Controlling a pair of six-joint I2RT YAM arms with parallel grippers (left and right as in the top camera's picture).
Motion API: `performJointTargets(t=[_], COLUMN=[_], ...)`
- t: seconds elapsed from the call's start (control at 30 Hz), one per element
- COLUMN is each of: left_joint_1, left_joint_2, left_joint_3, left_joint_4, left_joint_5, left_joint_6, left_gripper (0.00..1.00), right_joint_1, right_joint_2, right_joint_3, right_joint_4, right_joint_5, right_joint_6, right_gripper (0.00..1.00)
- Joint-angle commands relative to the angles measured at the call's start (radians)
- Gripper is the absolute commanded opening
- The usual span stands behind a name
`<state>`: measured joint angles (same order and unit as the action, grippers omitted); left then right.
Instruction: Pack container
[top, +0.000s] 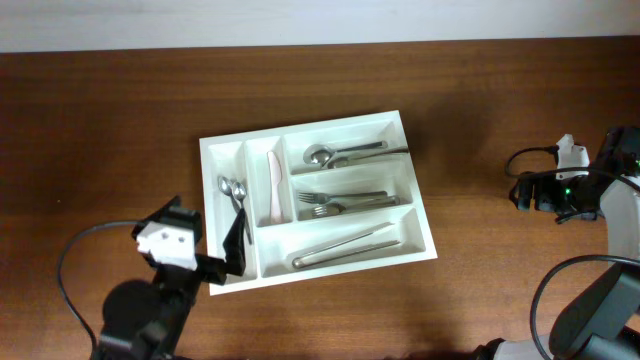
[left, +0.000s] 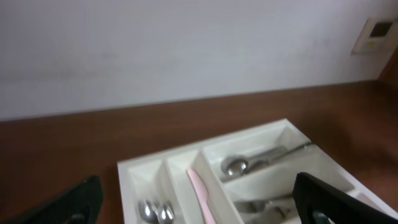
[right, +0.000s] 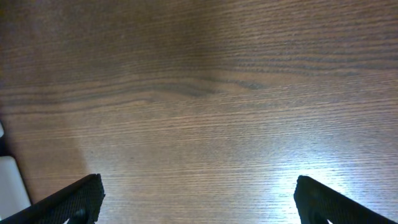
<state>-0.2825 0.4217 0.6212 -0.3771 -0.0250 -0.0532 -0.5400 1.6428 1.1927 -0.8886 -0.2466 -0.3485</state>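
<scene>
The white cutlery tray lies in the middle of the table and holds spoons, forks, a pink knife, small spoons and long metal utensils. It also shows in the left wrist view. My left gripper is open and empty over the tray's near left corner; its fingers straddle the tray's left edge. My right gripper is open and empty over bare wood at the far right.
The brown wooden table surrounds the tray. A pale wall with a switch plate stands behind the table's far edge. Black cables loop near both arm bases.
</scene>
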Motion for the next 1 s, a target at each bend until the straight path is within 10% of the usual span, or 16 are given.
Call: performJointTargets(t=[0.0,0.97], left_joint_1=[0.035,0.277], left_joint_2=[-0.101,-0.417], left_joint_3=[-0.103,-0.521], left_joint_4=[0.051,0.236], left_joint_5=[0.060,0.063], left_joint_6=[0.077,0.024], left_gripper=[0.99,0.99], right_joint_1=[-0.005,-0.005], right_joint_2=[-0.001,-0.001], right_joint_3=[-0.002,-0.002], right_joint_4=[0.000,0.000], right_joint_5=[-0.011,-0.011], right_joint_6=[-0.011,-0.011], right_gripper=[0.99,0.99])
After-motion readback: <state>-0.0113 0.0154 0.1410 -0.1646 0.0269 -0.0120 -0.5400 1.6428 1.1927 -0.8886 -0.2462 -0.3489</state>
